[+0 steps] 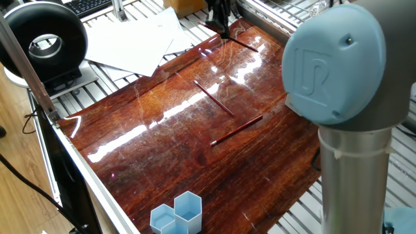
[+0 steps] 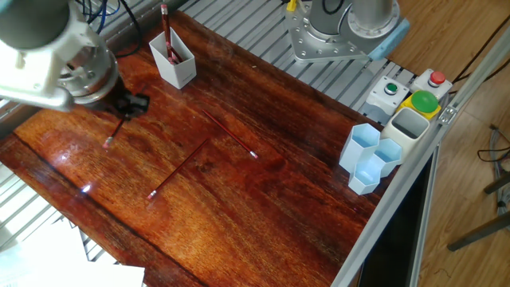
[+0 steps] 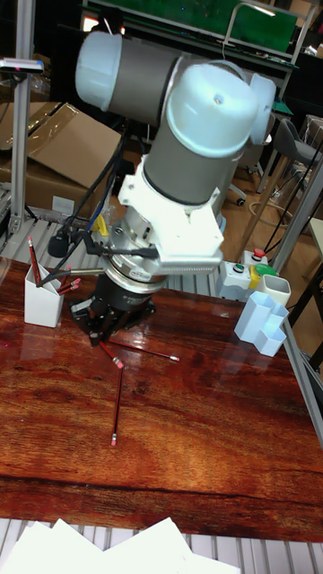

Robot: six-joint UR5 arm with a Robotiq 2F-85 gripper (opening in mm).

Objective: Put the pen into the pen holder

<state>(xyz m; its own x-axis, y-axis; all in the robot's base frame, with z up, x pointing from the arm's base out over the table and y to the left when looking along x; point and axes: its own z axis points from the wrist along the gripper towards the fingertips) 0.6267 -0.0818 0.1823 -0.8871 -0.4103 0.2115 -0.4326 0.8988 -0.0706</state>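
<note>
The robot's black two-finger tool (image 2: 126,104) hangs well above the glossy reddish-brown wooden tabletop (image 2: 263,199), clenched on a thin red pen (image 2: 115,131) that slants down from its fingertips with the lower end well above the wood. Just beyond the tool, toward the tabletop's far edge, stands the small white angular plastic pen holder (image 2: 174,64), with several other red pens (image 2: 166,30) leaning inside it. Two more thin red pens lie flat on the wood a little way from the tool, on the side away from the holder: both about the same length, forming a loose angle. Well apart from the tool, at the tabletop's opposite edge, sits a cluster of light blue hexagonal honeycomb cups (image 2: 370,155).
</note>
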